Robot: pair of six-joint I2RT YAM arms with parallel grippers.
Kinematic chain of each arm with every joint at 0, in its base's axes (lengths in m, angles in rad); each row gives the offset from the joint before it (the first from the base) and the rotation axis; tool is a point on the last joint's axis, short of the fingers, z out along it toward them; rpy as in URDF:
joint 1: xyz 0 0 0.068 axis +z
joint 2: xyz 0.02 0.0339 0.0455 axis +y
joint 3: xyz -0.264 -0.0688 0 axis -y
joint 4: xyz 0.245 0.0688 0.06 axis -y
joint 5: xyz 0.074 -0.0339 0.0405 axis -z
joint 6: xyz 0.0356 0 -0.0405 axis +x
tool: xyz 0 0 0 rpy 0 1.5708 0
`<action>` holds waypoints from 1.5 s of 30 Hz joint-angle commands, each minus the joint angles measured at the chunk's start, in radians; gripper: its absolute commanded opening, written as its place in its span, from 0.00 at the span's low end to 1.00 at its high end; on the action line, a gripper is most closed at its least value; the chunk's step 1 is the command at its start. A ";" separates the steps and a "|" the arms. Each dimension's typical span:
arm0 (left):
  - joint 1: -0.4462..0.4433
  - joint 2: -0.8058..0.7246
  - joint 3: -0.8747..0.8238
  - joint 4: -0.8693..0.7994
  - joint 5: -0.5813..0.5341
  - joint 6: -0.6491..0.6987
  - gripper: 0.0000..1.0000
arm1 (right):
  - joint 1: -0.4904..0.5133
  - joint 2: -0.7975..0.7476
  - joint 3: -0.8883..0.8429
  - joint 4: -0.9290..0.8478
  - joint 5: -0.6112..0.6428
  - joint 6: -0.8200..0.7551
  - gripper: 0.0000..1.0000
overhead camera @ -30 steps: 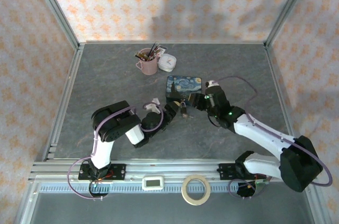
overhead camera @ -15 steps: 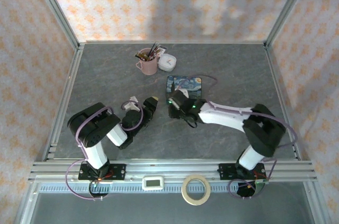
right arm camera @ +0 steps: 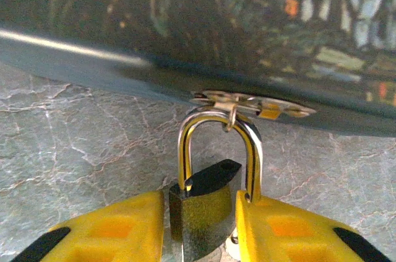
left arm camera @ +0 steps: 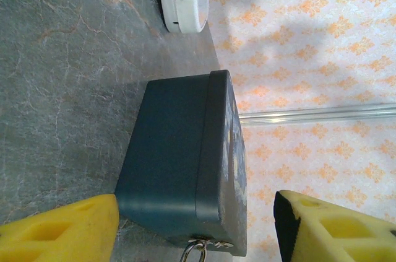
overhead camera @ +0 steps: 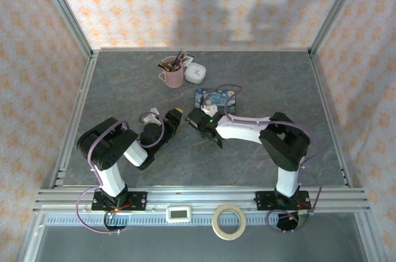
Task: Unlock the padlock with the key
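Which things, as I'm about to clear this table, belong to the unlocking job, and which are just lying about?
Job: padlock, hanging on the hasp of the blue tin; right gripper, fingers flanking the padlock body.
Lying about: pink mug of brushes; white round case; tape roll; small white timer.

Dark padlock, silver shackle; yellow right pincer fingers; blue tin; grey marbled table.
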 commanded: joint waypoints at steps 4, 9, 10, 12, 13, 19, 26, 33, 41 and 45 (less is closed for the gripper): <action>0.015 0.017 0.001 0.039 0.013 0.012 0.64 | 0.010 0.030 0.019 -0.007 0.074 -0.020 0.27; 0.015 0.030 0.010 0.045 0.016 0.007 0.64 | 0.009 -0.003 0.004 0.014 0.087 -0.078 0.13; 0.015 0.032 0.012 0.045 0.017 0.007 0.64 | 0.008 -0.019 -0.001 0.028 0.088 -0.109 0.10; 0.014 0.037 0.018 0.046 0.023 0.011 0.64 | 0.004 -0.050 -0.014 0.066 0.068 -0.208 0.04; 0.015 0.040 0.021 0.046 0.029 0.016 0.63 | -0.001 -0.065 -0.020 0.087 0.039 -0.283 0.00; 0.014 0.073 0.043 0.070 0.080 0.028 0.62 | -0.050 -0.112 -0.040 0.151 -0.069 -0.656 0.00; 0.014 0.133 0.063 0.120 0.140 0.019 0.61 | -0.141 -0.163 -0.094 0.267 -0.287 -0.885 0.00; 0.015 0.187 0.076 0.180 0.183 0.005 0.60 | -0.194 -0.122 -0.088 0.275 -0.449 -1.031 0.00; 0.015 0.198 0.070 0.230 0.204 0.001 0.59 | -0.197 -0.068 -0.079 0.345 -0.417 -1.180 0.00; 0.015 0.200 0.074 0.236 0.217 0.005 0.59 | -0.197 -0.020 -0.054 0.345 -0.409 -1.216 0.00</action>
